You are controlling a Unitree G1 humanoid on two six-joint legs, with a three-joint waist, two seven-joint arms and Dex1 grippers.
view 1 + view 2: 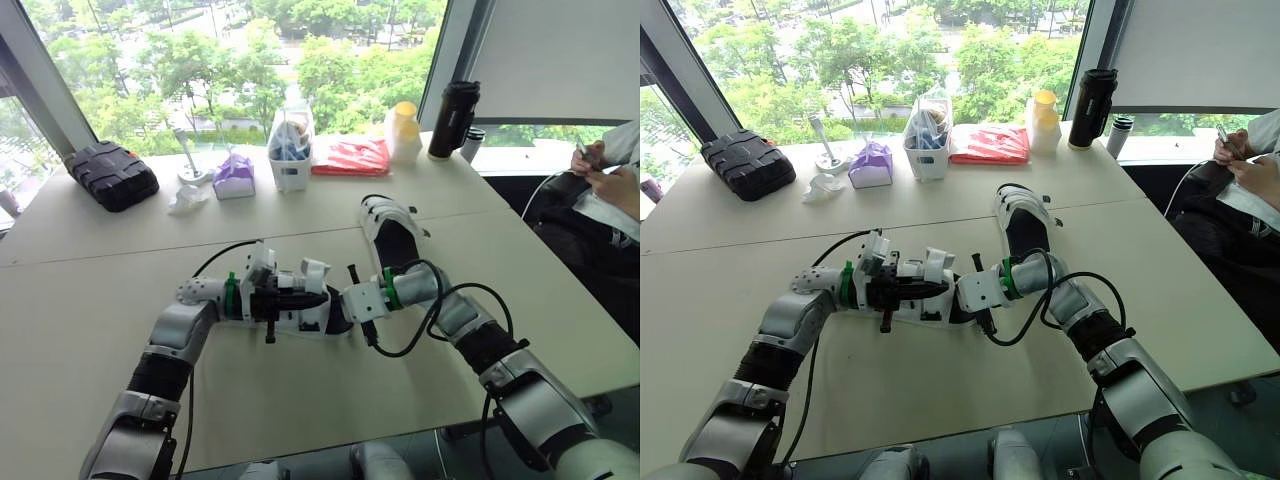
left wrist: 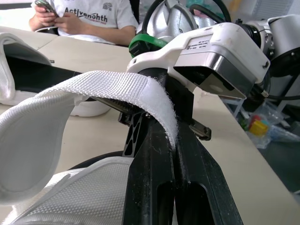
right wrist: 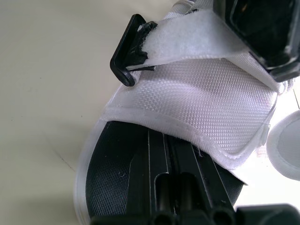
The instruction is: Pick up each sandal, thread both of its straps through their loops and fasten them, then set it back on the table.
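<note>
The near sandal (image 1: pixel 312 318) is held between both grippers at the front middle of the table (image 1: pixel 90 300), with the second sandal (image 1: pixel 392 235) just beyond. Its strap (image 2: pixel 93 84) is clamped in the left gripper (image 1: pixel 303 298). The right gripper (image 3: pixel 161 140) is laid on the footbed, jaws together. The strap may be dragged off the loop (image 3: pixel 124 61) if tugged askew.

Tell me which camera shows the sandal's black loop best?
Right wrist view: the black loop is close up, the white strap meeting it. The left wrist view shows the strap; the eye views show the sandal, its loop too small to tell.
</note>
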